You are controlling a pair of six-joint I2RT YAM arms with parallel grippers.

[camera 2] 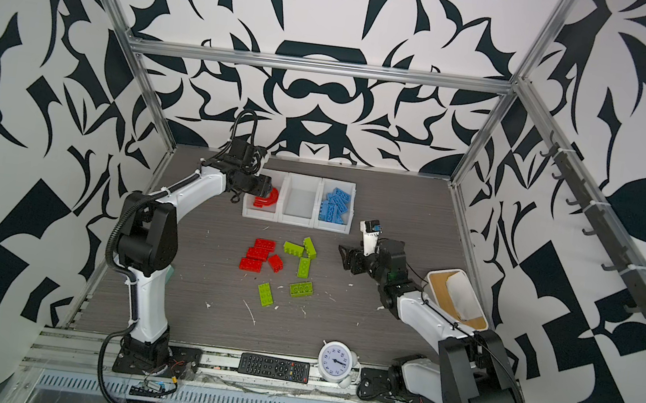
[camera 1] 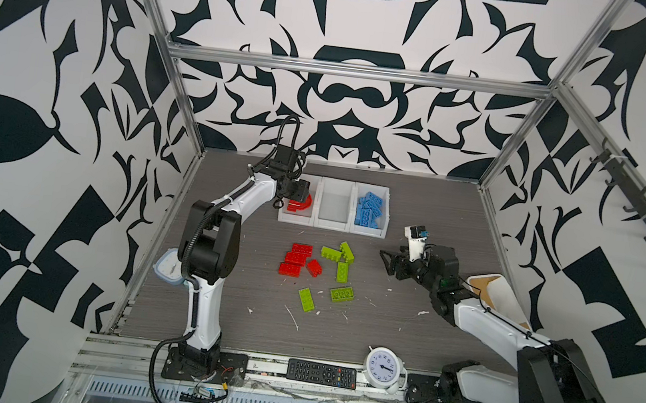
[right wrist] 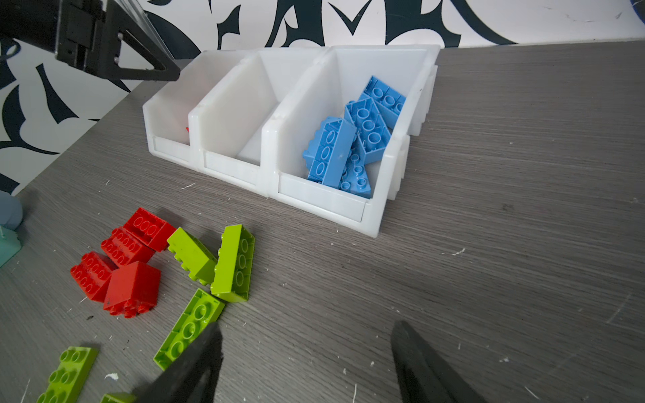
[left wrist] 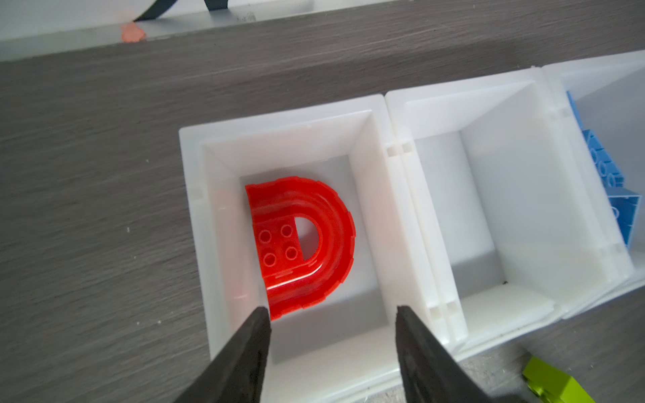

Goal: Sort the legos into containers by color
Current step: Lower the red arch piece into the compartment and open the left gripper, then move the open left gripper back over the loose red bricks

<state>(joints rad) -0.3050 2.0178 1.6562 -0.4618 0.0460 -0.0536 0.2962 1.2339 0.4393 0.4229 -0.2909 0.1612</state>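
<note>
Three joined white containers stand at the back of the table. The left one [camera 1: 296, 220] holds a red arch lego [left wrist: 324, 209], lying loose on its floor. My left gripper [left wrist: 332, 310] hangs just above that bin, open, with nothing between its fingers. The middle bin [camera 1: 333, 225] is empty, and the right bin [camera 1: 369, 233] holds several light blue legos [right wrist: 352, 139]. Several red legos [camera 1: 297, 259] and several lime green legos [camera 1: 341, 261] lie loose mid-table. My right gripper [right wrist: 306, 326] is open and empty, low over bare table just right of the green legos.
A larger white tub with a tan interior [camera 1: 500, 299] sits by the right arm. A black remote [camera 1: 322, 374] and a white clock [camera 1: 382, 367] lie along the front rail. A pale lidded box [camera 1: 168, 268] stands behind the left arm.
</note>
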